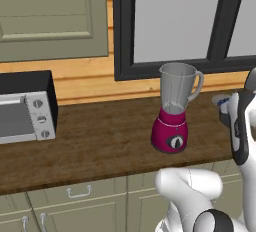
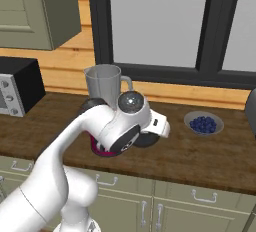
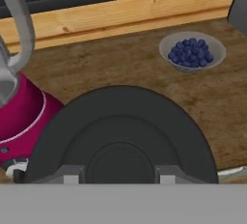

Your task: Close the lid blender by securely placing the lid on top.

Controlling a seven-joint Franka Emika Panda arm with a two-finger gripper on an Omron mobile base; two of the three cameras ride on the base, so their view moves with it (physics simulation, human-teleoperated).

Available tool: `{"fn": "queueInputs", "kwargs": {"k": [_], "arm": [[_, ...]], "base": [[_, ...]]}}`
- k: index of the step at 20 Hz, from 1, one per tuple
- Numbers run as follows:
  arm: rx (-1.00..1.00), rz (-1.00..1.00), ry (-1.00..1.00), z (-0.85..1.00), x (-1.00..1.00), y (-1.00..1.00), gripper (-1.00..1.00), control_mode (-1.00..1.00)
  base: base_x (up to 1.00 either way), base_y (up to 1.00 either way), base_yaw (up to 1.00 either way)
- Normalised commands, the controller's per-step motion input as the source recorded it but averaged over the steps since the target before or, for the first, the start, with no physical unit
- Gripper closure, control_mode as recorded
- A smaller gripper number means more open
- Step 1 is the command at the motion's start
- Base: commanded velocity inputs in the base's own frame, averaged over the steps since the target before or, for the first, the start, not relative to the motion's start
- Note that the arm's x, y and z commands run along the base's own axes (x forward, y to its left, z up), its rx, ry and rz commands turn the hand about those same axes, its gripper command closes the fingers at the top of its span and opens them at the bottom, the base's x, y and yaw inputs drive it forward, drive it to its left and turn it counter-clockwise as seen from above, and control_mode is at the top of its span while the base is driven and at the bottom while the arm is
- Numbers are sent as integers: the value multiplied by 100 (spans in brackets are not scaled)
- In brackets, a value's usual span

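Observation:
The blender (image 1: 172,111) stands on the wooden counter, a magenta base with a black dial under a tall clear jar (image 2: 102,83) whose mouth is uncovered. The dark round lid (image 3: 120,131) is held tilted above the counter just right of the blender base (image 3: 19,114). It looms large in the hand view. In the right base view the lid (image 2: 146,140) peeks out under my hand. My gripper (image 3: 120,175) is closed on the lid, with a fingertip (image 3: 70,175) at each side of the lid's raised centre.
A pale bowl of blueberries (image 3: 193,51) sits right of the lid, also seen as the bowl (image 2: 203,123). The silver-and-black toaster oven (image 1: 25,111) stands far left. A dark object (image 2: 250,107) is at the counter's right edge. A window and wooden wall strip run behind.

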Motion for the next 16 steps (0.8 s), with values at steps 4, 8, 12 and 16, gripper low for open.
{"fn": "queueInputs", "kwargs": {"k": [4, 8, 12, 16], "arm": [[1, 0, 0, 82, 0, 15, 100, -100], [0, 0, 0, 65, 0, 26, 100, -100], [2, 0, 0, 52, 0, 18, 100, -100], [5, 0, -1, 43, -2, 6, 100, -100]], "base": [[0, 0, 0], [0, 0, 0], [0, 0, 0], [0, 0, 0]]}}
